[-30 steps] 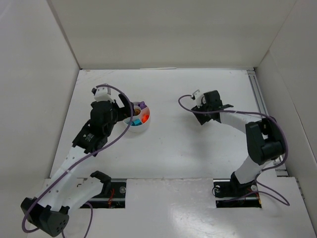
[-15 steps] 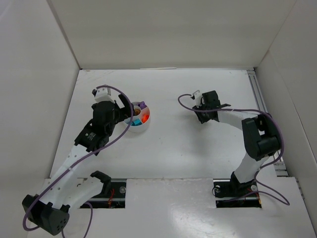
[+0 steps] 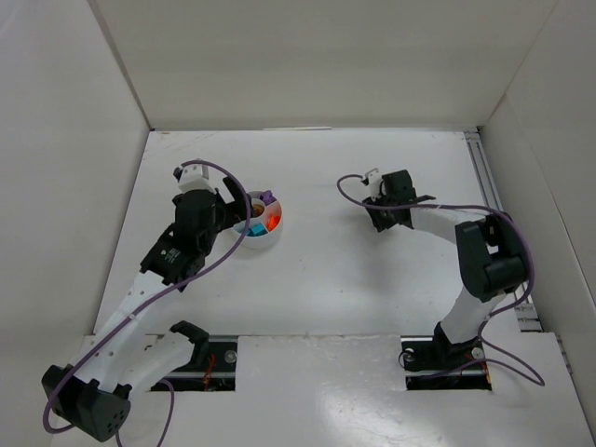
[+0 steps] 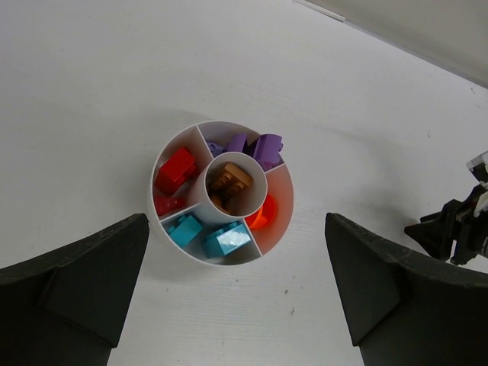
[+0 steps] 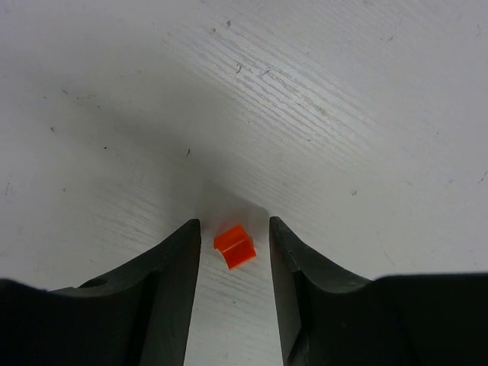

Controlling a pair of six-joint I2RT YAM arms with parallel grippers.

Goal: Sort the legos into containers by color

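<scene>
A small orange lego lies on the white table between my right gripper's fingers. A thin gap shows on each side, so the jaws are open around it without touching. In the top view this gripper points down at the table right of centre and hides the brick. The round white dish holds red, teal, purple and orange legos in separate wedges, and a brown one in the hub. My left gripper hovers wide open above the dish.
White walls enclose the table on the left, back and right. A metal rail runs along the right edge. Purple cables loop from both wrists. The right gripper's tip shows at the right edge of the left wrist view.
The right gripper's jaws have narrowed around the orange lego and its wrist has shifted slightly left. The left arm has moved down slightly and the dish has not moved.
</scene>
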